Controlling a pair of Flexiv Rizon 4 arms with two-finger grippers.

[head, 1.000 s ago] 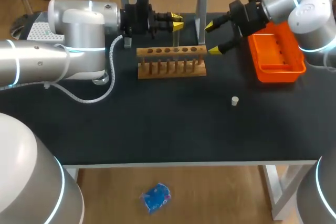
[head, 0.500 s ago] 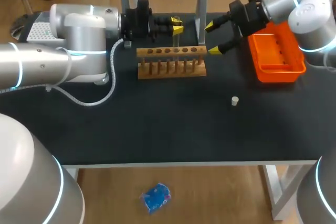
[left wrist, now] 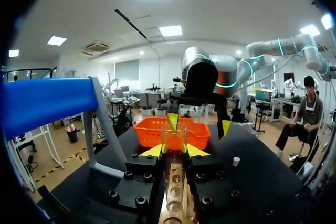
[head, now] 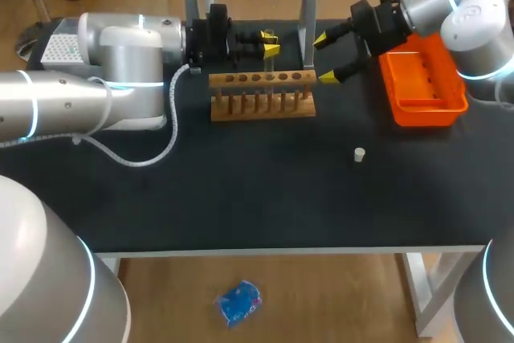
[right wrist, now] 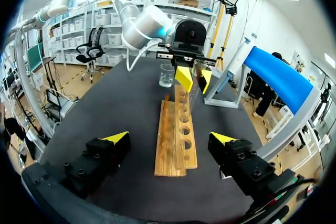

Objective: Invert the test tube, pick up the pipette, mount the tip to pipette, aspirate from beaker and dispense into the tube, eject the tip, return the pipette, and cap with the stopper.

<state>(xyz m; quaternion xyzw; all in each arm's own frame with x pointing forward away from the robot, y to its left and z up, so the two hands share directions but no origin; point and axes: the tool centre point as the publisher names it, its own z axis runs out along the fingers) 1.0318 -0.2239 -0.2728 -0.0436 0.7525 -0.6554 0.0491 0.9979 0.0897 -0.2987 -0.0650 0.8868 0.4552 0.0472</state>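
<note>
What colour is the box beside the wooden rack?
Orange. The box shows best in the head view, at the table's right side.

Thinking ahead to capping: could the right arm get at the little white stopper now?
Probably yes: the right gripper is open and empty, and the stopper lies alone on the bare table.

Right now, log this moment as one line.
left gripper: shut on test tube above wooden rack | right gripper: open, empty, beside rack | stopper: loose on table
</note>
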